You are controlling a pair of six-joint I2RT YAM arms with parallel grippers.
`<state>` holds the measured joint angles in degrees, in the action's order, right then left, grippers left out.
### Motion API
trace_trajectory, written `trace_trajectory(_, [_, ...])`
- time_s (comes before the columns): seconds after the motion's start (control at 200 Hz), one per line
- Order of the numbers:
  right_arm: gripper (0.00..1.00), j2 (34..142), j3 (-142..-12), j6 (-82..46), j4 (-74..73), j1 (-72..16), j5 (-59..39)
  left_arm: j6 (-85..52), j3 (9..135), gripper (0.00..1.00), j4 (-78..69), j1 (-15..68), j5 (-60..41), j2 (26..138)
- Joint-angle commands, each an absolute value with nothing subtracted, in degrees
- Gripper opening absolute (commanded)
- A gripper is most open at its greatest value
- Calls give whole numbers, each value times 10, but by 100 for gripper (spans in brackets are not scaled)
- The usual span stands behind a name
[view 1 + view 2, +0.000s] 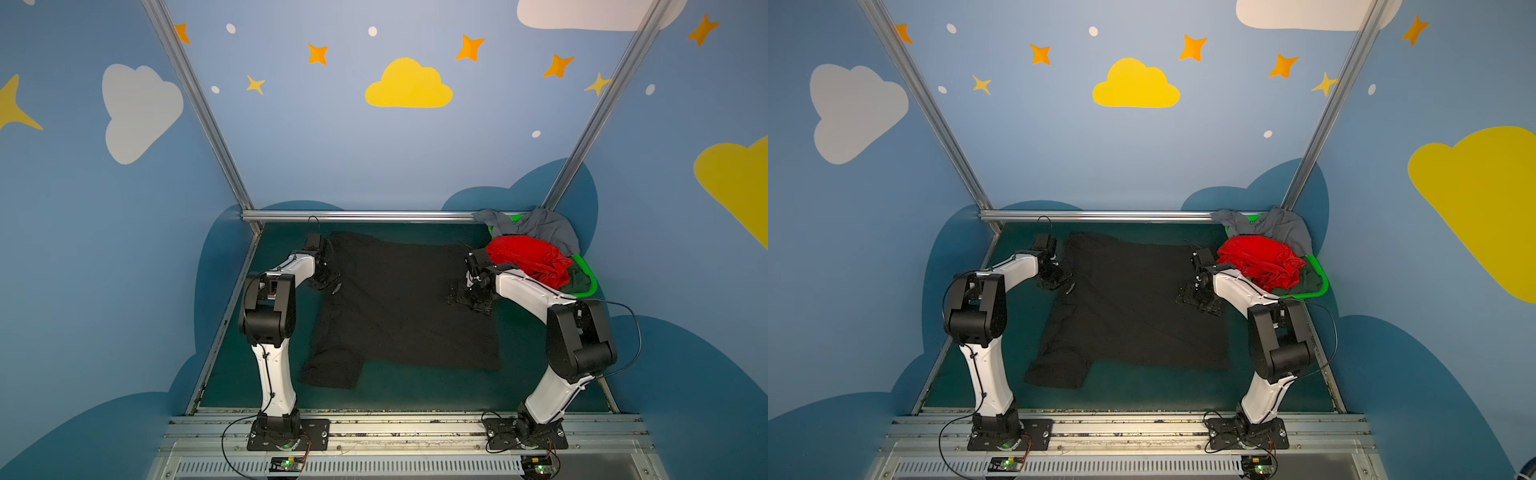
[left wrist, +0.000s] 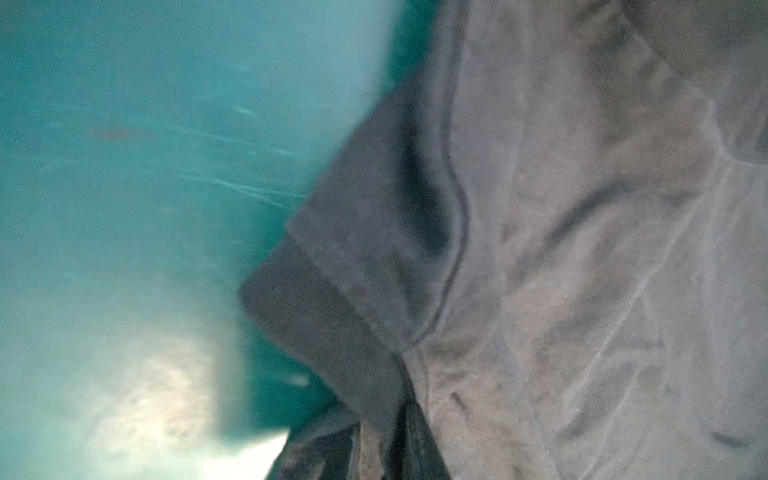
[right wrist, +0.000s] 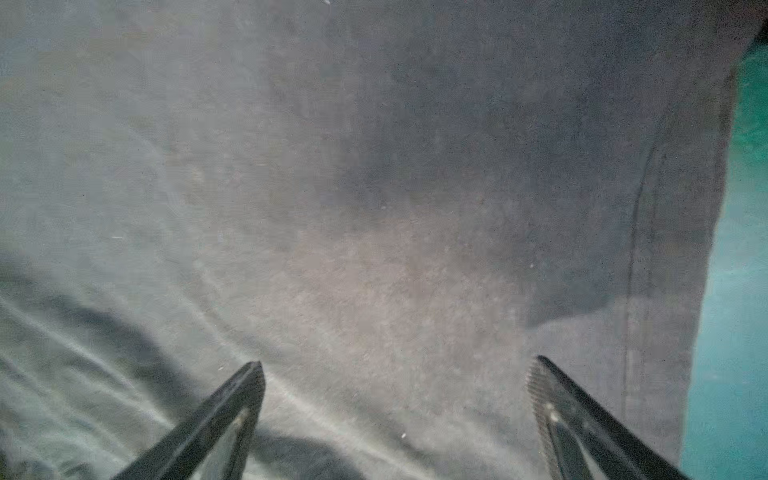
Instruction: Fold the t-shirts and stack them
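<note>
The black t-shirt (image 1: 399, 303) (image 1: 1133, 303) lies spread flat on the teal table in both top views. My left gripper (image 1: 330, 284) (image 1: 1065, 284) is at its left edge. In the left wrist view the jaws (image 2: 376, 449) are shut on a raised fold of that black cloth (image 2: 357, 291). My right gripper (image 1: 467, 297) (image 1: 1196, 299) is low over the shirt's right side. It stands open (image 3: 397, 368), with only flat cloth (image 3: 374, 208) under the fingertips. The red t-shirt (image 1: 528, 257), the grey one (image 1: 544, 228) and the dark green one (image 1: 579, 280) are heaped at the back right.
A bright green plastic basket (image 1: 586, 291) (image 1: 1320, 286) holds the heap in the back right corner, just behind my right arm. Aluminium rails (image 1: 357, 216) border the teal table (image 1: 415, 390) at the back and sides. Bare table shows in front of the shirt.
</note>
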<state>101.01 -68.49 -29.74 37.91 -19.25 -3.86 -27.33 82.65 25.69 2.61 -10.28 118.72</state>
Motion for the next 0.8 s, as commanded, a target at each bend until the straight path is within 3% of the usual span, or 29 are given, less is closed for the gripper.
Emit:
trace_trajectory(0.0, [96,1024,-685,-290,391,-188,-31,-260,836,11,288,12,-102,1198])
trace_trajectory(0.105, [96,1030,-682,-288,391,-185,-29,-249,848,6,297,7,-106,1204])
trace_trajectory(0.511, [96,1048,-650,-289,383,-162,-37,-221,882,13,343,-66,-37,1205])
trace_trajectory(0.541, [96,1049,-651,-287,384,-161,-37,-225,885,17,350,-71,-22,1204])
trace_trajectory(0.576, [96,1051,-653,-286,385,-161,-37,-228,889,32,358,-76,1,1200])
trace_trajectory(0.666, [96,1050,-657,-285,388,-161,-38,-229,879,29,356,-74,45,1175])
trace_trajectory(0.706, [96,1049,-657,-285,388,-160,-40,-234,862,37,345,-73,40,1154])
trace_trajectory(0.731, [96,1048,-657,-286,387,-160,-41,-240,846,48,331,-71,30,1138])
trace_trajectory(0.796, [96,1046,-661,-285,388,-160,-44,-254,792,48,292,-57,-7,1085])
